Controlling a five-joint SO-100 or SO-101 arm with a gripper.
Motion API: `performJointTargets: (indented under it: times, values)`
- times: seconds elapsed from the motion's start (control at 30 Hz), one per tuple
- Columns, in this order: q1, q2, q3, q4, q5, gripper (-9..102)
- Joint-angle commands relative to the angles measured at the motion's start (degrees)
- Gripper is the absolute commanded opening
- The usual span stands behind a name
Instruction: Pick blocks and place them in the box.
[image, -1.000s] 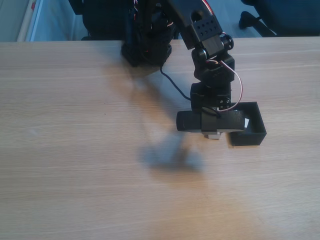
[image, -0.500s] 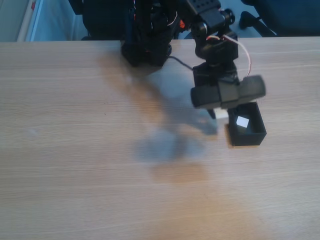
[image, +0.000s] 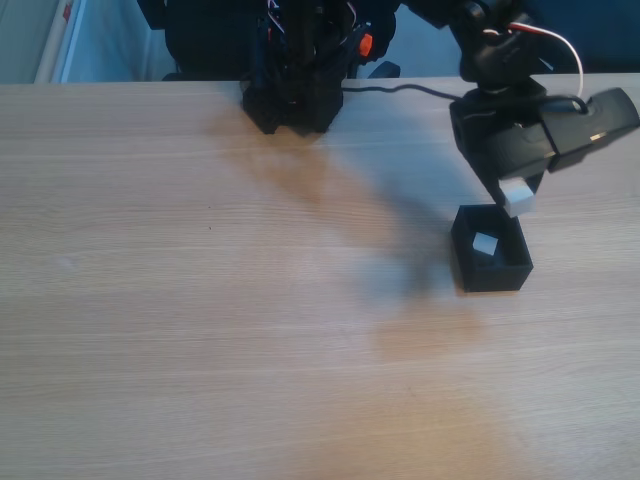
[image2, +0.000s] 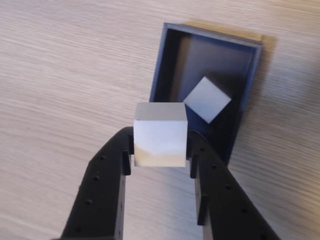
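Observation:
A small black box stands open-topped on the wooden table at the right. One white block lies inside it. My gripper is shut on a second white block, held in the air above the box's edge. In the wrist view the held block is pinched between both black fingers and overlaps the box's near wall.
The arm's black base with cables stands at the table's far edge. A dark chair base shows behind the table. Bare wooden tabletop stretches left of and in front of the box.
The arm has lifted and swung right, carrying the white block from beside the box's left wall to above the box. The block inside the box has not moved.

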Motion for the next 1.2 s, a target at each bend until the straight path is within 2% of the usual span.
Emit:
performJointTargets:
  times: [0.0,0.17,0.23,0.37,0.53,0.63,0.7,0.87,1.17]
  values:
    - [-0.4,-1.4,-4.2,0.1,1.2,1]
    - [0.7,-2.2,-3.0,-1.8,1.0,3]
    - [1.2,-2.4,-2.9,-2.1,0.7,10]
    - [2.2,-2.5,-3.0,-2.1,-0.1,15]
    - [3.2,-2.1,-2.7,-1.8,-1.8,15]
    - [4.3,0.4,-0.8,0.7,-4.6,7]
    - [5.4,4.7,3.3,2.3,-7.1,0]
    - [9.9,20.0,19.8,4.0,-12.9,0]
    - [17.4,44.6,45.6,5.3,-16.1,0]
